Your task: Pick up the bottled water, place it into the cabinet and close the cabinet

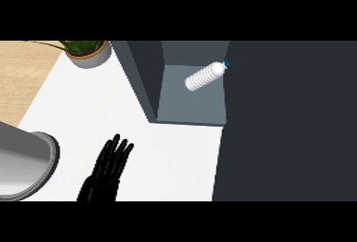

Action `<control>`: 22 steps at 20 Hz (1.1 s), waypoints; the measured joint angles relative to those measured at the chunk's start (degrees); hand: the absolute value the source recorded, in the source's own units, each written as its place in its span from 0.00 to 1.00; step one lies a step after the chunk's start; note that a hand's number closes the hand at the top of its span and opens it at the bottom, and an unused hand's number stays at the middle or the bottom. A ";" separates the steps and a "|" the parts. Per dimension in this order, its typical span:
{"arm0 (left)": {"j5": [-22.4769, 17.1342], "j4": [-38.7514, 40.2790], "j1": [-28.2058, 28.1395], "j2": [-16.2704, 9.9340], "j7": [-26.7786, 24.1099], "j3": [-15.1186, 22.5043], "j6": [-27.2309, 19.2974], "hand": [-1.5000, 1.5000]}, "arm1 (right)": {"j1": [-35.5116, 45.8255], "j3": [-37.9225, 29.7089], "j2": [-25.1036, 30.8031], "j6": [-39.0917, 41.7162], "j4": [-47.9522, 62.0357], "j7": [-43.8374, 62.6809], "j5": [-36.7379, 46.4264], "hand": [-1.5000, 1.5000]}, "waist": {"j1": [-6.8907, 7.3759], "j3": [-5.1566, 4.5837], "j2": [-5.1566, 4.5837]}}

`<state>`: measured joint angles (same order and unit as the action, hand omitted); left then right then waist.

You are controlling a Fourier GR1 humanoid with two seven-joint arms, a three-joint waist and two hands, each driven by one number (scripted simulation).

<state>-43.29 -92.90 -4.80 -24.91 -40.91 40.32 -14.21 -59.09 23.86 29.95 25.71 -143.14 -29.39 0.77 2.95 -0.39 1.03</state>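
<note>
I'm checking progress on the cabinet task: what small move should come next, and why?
Probably swing the cabinet door shut. The bottled water already lies tilted inside the cabinet, held by nothing, and the door stands open at the view's right. The left robot hand rests open on the counter; the right hand is out of view.

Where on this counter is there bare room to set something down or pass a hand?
Bare white counter runs between the potted plant, the cabinet wall and the grey round vessel. Another bare strip lies between the left hand and the dark door panel. The cabinet floor holds the bottled water, lying tilted, with room in front.
</note>
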 measured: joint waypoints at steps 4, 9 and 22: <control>-0.56 -3.22 -5.20 -5.51 -2.99 -2.05 3.14 0.00 | 3.96 2.94 1.86 0.55 -0.17 2.38 0.75 1.00 | 0.21 -0.08 -0.05; -2.82 -6.60 -11.56 -12.81 -6.10 -5.89 8.38 0.00 | 8.33 8.34 1.04 -1.17 -0.32 7.36 1.22 1.00 | 0.57 -0.14 -0.44; -5.93 -8.34 -19.89 -23.97 -11.38 -11.87 20.66 0.00 | 26.83 10.97 -0.82 -4.24 -0.03 19.63 0.78 1.00 | 4.25 -0.42 -1.72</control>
<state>-49.21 -101.24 -24.69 -48.88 -52.29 28.45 6.44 -32.27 34.82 29.13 21.46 -143.17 -9.76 1.55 7.20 -0.81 -0.69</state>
